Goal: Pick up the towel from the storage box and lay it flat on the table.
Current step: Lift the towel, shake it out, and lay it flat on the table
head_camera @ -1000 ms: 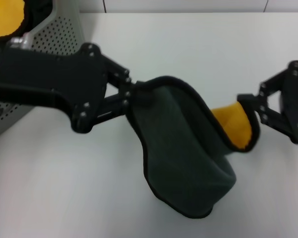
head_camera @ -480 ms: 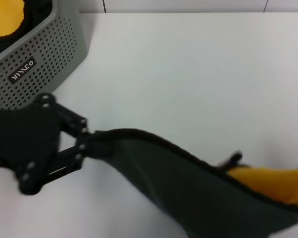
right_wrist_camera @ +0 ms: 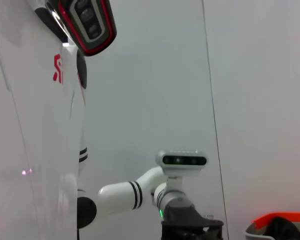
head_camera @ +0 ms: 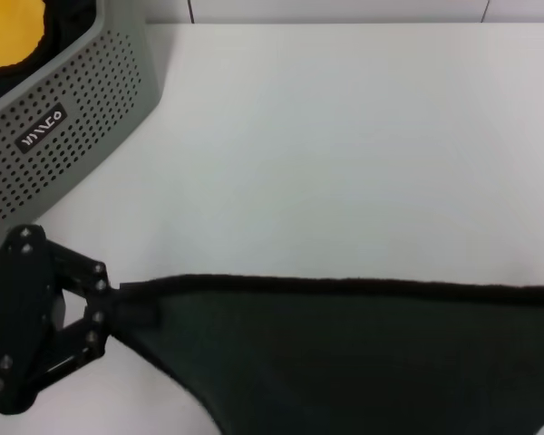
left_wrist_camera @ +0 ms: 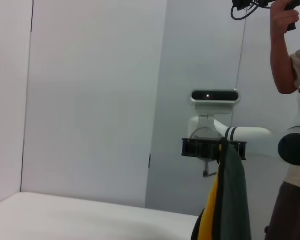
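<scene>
The towel (head_camera: pixel 363 362) is seen as a soft, matt cloth, dark green on the face shown, and its edge is finished with a thin black stitched border. The storage box (head_camera: pixel 72 118) looks made of light grey plastic with a dull sheen, its wall pierced by many small holes. The table (head_camera: pixel 344 136) is shown as a plain, smooth white surface. The left gripper (head_camera: pixel 131 308) appears as matt black material, joined by small screws.
</scene>
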You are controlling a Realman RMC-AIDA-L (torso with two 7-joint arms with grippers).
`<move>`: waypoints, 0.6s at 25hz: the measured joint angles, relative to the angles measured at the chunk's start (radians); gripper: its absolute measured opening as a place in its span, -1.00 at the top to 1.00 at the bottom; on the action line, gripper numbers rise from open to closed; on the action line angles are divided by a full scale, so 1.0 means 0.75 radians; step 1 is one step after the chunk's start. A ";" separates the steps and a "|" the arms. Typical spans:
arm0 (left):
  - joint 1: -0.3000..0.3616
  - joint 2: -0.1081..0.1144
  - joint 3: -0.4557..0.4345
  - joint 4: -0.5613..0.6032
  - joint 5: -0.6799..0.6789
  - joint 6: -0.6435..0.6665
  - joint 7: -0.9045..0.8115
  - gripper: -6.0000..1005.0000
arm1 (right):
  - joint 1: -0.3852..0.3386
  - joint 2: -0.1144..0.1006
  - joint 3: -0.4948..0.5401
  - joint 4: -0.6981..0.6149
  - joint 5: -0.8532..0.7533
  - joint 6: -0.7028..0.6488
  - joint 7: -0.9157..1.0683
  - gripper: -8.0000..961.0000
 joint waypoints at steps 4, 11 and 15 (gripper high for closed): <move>-0.028 0.000 0.001 -0.073 0.001 0.000 0.047 0.96 | -0.008 -0.002 0.002 0.059 -0.008 0.001 -0.010 0.95; -0.072 0.007 0.000 -0.147 0.001 0.000 0.083 0.96 | 0.022 -0.032 0.063 0.048 -0.032 0.011 0.102 0.95; -0.096 0.004 0.000 -0.200 0.006 0.000 0.120 0.96 | 0.135 -0.045 0.146 0.019 -0.148 0.018 0.255 0.95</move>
